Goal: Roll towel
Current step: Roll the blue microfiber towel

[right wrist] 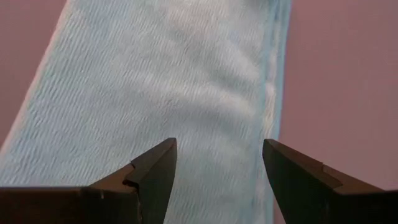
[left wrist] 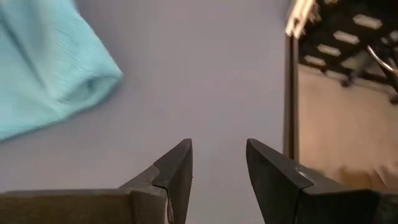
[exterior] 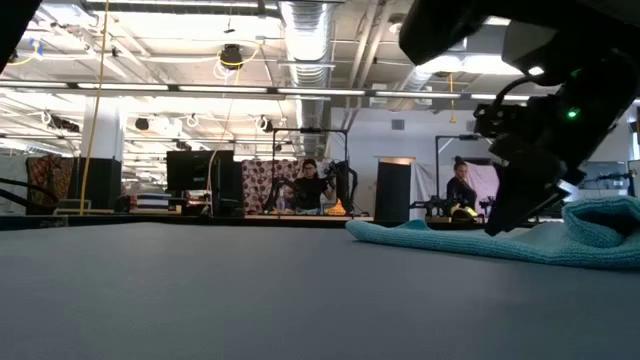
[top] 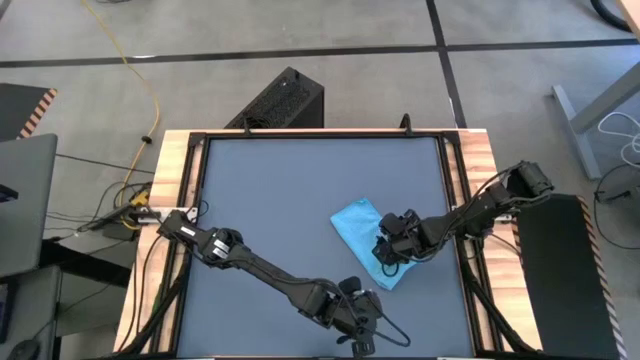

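Observation:
The sky-blue towel (top: 358, 228) lies on the dark grey table (top: 280, 200), right of the middle, as a long folded strip. Its near end is thicker and folded or rolled over (left wrist: 93, 84); it shows as a hump in the low view (exterior: 600, 220). My right gripper (top: 388, 250) is open over the strip's near part, and its fingers stand over the cloth (right wrist: 168, 81) in the right wrist view. My left gripper (top: 362, 322) is open and empty near the table's front edge, with the towel (left wrist: 43, 68) ahead of it. My right gripper (right wrist: 219, 162) points down at the towel, with its open fingers (exterior: 500, 222) low over the cloth. I cannot tell whether the fingertips touch it.
The table's wooden frame (top: 470, 200) runs close along the right of the towel. A black box (top: 285, 100) stands beyond the far edge. People and equipment show far back in the room (exterior: 310, 185).

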Controlling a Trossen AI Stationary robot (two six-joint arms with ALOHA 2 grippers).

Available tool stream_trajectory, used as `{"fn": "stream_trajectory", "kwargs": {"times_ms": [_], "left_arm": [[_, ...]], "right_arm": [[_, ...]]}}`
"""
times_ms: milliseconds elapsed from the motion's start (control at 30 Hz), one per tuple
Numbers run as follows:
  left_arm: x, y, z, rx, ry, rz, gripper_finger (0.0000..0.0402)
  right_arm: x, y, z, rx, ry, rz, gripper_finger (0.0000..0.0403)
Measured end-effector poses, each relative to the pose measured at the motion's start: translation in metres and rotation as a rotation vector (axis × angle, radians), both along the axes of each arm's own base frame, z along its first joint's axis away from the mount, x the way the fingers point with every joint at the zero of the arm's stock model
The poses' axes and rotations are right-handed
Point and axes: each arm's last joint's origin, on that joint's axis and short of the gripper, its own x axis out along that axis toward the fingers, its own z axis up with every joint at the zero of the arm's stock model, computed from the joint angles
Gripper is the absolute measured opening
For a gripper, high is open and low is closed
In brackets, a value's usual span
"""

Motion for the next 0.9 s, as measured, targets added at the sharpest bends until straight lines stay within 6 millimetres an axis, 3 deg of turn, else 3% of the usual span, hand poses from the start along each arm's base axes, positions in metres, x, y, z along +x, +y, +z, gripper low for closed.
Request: {"fn": "stream_trajectory", "kwargs": {"times_ms": [200,567,733,900], "left_arm": [[-0.009,-0.007,0.006,0.062,-0.025,0.085,0.0139],[-0.009,-0.007,0.005,0.074,-0.023,0.086,0.0139],[-0.009,-0.008,0.005,0.073,-0.025,0.085,0.0139],[-0.009,-0.008,0.006,0.073,-0.034,0.080,0.0139]], "right_arm": [[-0.013,0.001,0.002,-0.017,0.077,-0.021,0.0265],[-0.057,0.015,0.018,-0.003,0.143,-0.121,0.0265],[-0.070,0.023,0.025,0.020,0.069,-0.178,0.0265],[-0.068,0.021,0.031,0.029,-0.039,-0.228,0.0265]]}}
